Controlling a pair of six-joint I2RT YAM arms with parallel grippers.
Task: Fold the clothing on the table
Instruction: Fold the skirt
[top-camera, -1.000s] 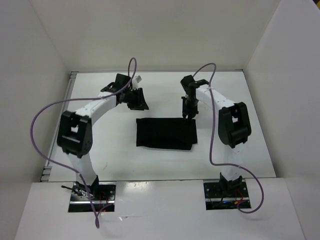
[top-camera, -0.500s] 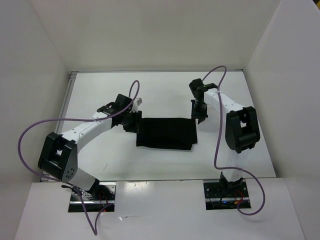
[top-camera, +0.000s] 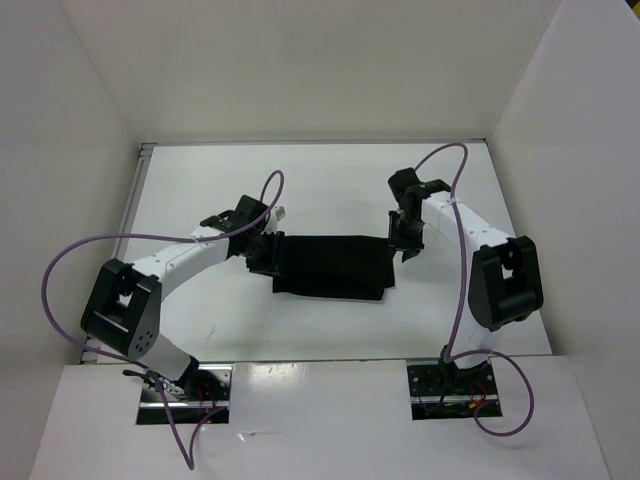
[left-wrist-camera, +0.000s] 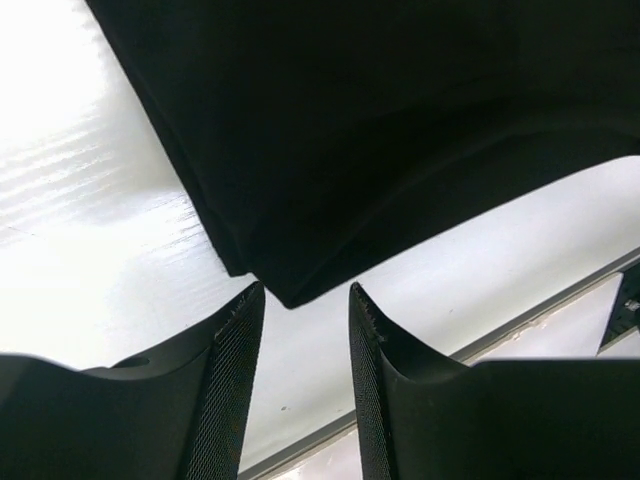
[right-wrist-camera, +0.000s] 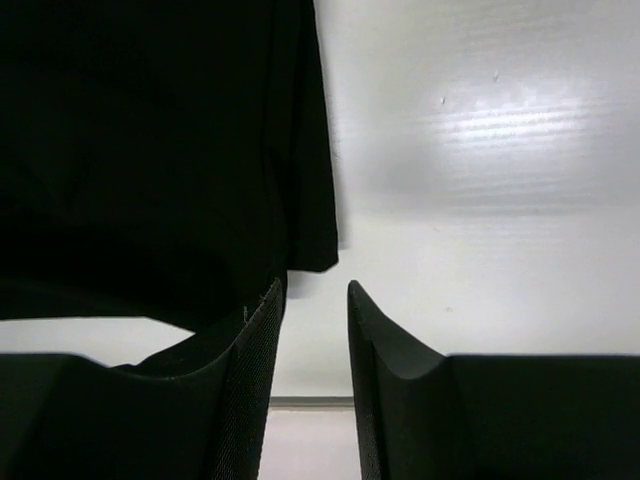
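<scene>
The clothing is a black folded rectangle lying flat in the middle of the white table. My left gripper is low at its left edge, and my right gripper is at its far right corner. In the left wrist view, a corner of the clothing ends just ahead of the left gripper, which is open with only table between its fingers. The right wrist view shows the right gripper open and holding nothing, with a corner of the clothing just beyond its tips.
White walls close the table in on the left, back and right. A purple cable loops off each arm: left cable, right cable. Both arm bases sit at the near edge.
The left gripper came forward from the back left to the clothing's left edge. The right gripper shifted right and nearer, to the right corner. Both jaws opened a little wider.
</scene>
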